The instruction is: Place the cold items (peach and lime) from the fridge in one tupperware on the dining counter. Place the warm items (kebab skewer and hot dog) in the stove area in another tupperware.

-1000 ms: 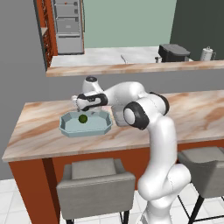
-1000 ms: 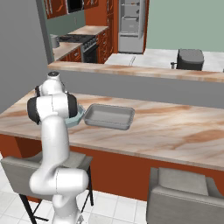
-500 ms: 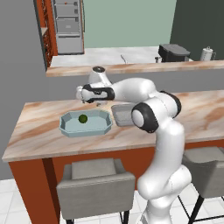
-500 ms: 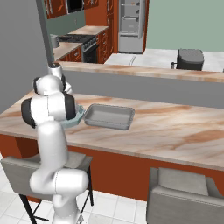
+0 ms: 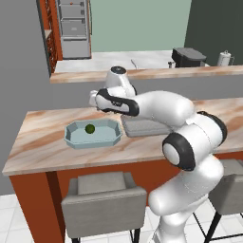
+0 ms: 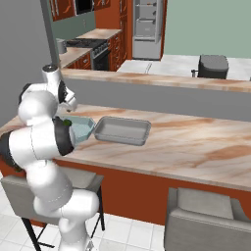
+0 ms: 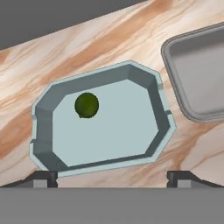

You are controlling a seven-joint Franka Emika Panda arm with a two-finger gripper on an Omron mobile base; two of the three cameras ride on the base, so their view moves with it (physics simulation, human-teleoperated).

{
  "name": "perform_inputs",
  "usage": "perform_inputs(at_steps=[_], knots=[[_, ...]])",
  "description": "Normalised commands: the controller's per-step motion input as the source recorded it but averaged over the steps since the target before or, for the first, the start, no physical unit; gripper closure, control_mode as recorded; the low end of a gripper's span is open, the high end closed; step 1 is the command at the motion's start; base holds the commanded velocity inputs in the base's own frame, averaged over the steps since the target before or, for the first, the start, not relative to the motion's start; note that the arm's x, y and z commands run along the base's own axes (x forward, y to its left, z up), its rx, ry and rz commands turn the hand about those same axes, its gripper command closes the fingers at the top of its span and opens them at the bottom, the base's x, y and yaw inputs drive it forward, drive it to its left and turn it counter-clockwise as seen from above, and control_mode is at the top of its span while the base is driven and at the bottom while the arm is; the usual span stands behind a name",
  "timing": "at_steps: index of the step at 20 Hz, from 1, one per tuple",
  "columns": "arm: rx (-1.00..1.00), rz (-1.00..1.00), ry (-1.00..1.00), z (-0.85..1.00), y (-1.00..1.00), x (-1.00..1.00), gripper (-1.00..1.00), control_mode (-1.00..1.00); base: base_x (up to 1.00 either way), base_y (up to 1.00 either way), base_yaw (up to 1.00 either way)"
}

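The lime [image 7: 86, 105] lies in the left half of the light blue eight-sided tupperware [image 7: 148, 94] on the dining counter [image 5: 42, 144]. My gripper [image 7: 111, 176] hangs open a little above this tray, its fingertips [image 7: 43, 177] wide apart with nothing between them. From the left base view the gripper [image 5: 93, 100] is above and behind the lime [image 5: 89, 128] and the blue tray [image 5: 107, 137]. The grey rectangular tupperware [image 5: 142, 127] sits just to the right, bare inside. The fridge [image 5: 73, 23] and the stove area [image 6: 90, 46] lie far behind. Peach, kebab skewer and hot dog are out of view.
A higher grey-fronted ledge [image 5: 156, 76] runs behind the dining counter. A dark coffee machine [image 5: 188, 56] stands on the far worktop. Grey stools [image 5: 104, 199] sit under the counter's near edge. The counter top [image 6: 196, 142] stretches on right of the grey tray [image 6: 121, 131].
The arm's elbow has swung right and lower while the hand stayed above the blue tray. The lime has not moved, and the jaws stayed open.
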Motion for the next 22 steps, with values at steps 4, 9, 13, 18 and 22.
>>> perform_inputs(at_steps=[4, 9, 13, 18, 22], knots=[[0.0, 0.01, -0.07, 0.19, -0.48, -1.0, -1.0, -1.0, 0.0, 0.0, 0.0], [0.0, 0.01, -0.01, 0.15, -0.55, -1.0, -1.0, -1.0, 0.0, 0.0, 0.0], [0.01, 0.0, -0.01, 0.1, -0.58, -1.0, -1.0, -1.0, 0.0, 0.0, 0.0], [0.01, 0.0, -0.04, -0.05, -0.36, -1.0, -1.0, -1.0, 0.0, 0.0, 0.0], [0.07, -0.08, -0.04, -0.24, -0.28, -0.99, -1.0, -1.0, 0.0, 0.0, 0.0]])
